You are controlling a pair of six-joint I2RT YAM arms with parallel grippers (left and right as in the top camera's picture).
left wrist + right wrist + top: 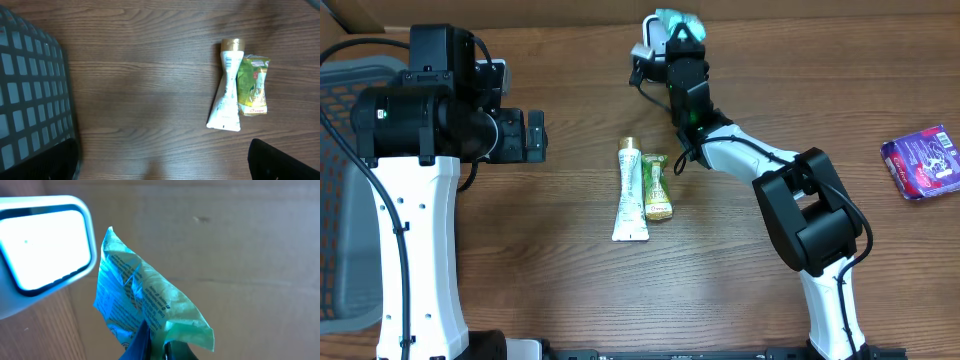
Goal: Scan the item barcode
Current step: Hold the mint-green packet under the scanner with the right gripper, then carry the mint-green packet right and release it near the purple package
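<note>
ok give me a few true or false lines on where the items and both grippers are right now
1. The right gripper is shut on the crinkly teal-green plastic packet. True.
2. The white squeeze tube with a gold cap lies in the grey mesh basket. False: it lies on the wooden table, beside the green-yellow foil sachet.
3. The left gripper grips the tube. False: it is open, holds nothing and is apart from the tube.
4. The purple plastic packet lies well apart from the tube and sachet. True.
5. The white scanner with a lit window is beside the held packet. True.
</note>
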